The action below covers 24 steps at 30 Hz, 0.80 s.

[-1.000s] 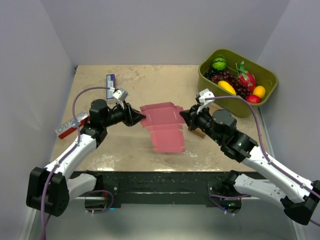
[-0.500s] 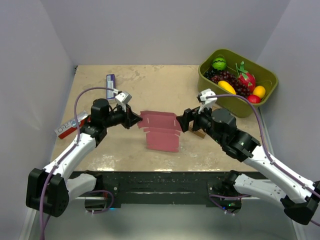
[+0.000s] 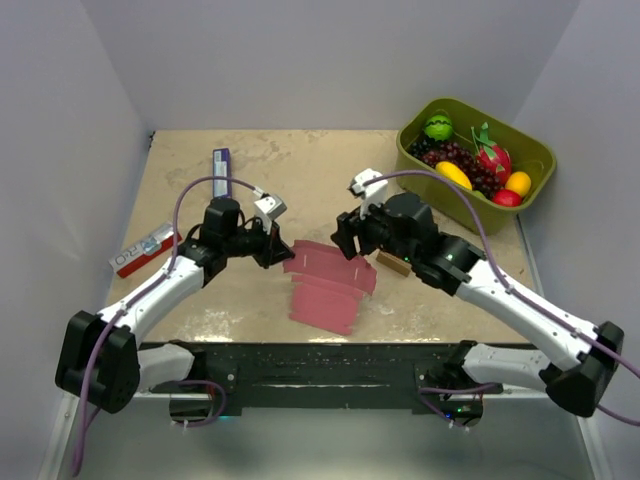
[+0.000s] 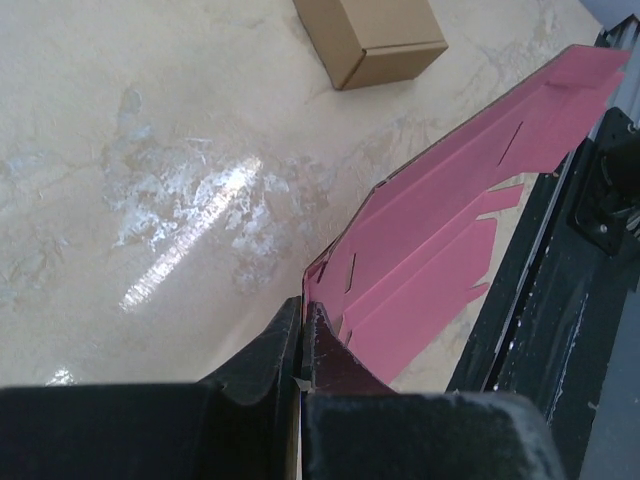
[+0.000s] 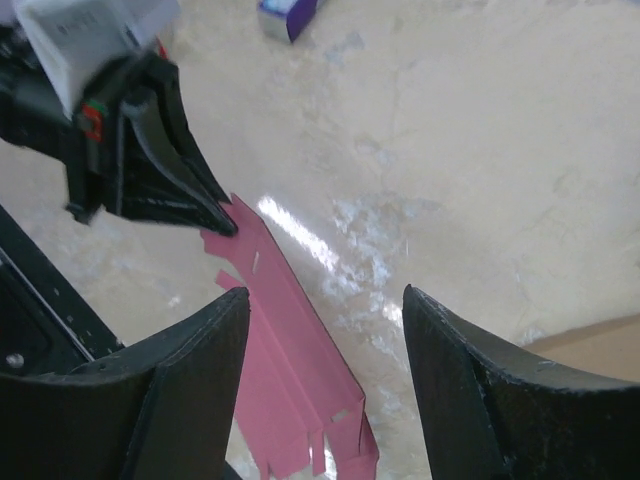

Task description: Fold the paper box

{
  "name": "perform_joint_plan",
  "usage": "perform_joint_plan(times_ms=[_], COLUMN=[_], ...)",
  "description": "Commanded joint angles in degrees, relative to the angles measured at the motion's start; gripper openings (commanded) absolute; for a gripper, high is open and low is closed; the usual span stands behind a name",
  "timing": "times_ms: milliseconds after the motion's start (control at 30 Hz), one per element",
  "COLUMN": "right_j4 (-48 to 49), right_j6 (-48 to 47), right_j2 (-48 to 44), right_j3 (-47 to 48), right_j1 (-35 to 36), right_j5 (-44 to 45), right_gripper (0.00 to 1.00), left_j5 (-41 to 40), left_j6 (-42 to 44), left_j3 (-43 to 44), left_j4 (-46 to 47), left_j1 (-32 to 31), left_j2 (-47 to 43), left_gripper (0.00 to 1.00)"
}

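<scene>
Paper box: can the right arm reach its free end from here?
Probably yes. The right gripper hangs open over the paper box with nothing between them, and the left gripper pinches only the opposite corner.

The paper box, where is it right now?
In the top view the paper box sits near the front middle, its left corner pinched by the left hand, with the open right hand above its far edge.

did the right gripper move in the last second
Yes. The right gripper has shifted left, farther from the green bin, and now stands open.
</scene>
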Motion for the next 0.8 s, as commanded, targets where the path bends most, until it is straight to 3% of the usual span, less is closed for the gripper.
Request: perform_joint_plan(times_ms=[0, 133, 467, 567, 767], right_j4=[1.63, 3.49, 5.52, 5.34, 5.08], right_j6=[-5.87, -7.19, -10.09, -10.45, -10.45], right_j2=[2.56, 4.84, 9.5, 10.99, 10.38], right_j3=[-2.06, -4.27, -5.42, -4.71, -5.76], right_j1=[1.09, 1.36, 1.89, 1.89, 1.97], right_j5=[-2.49, -5.82, -8.81, -10.23, -11.02], right_gripper=[0.68, 0.75, 0.72, 0.63, 0.3], left_j5=[-0.18, 1.31, 6.4, 8.08, 7.47], left_j6=[2.45, 3.16, 4.72, 5.0, 4.74], left_j3=[2.87, 3.13, 3.13, 3.05, 3.13], left_j4=[-2.08, -2.35, -2.17, -2.08, -2.0], left_j1=[-0.28, -0.37, -0.9, -1.07, -1.16], left_j2=[0.88, 1.06, 1.23, 1.06, 0.97], left_gripper=[0.0, 0.0, 0.0, 0.0, 0.0])
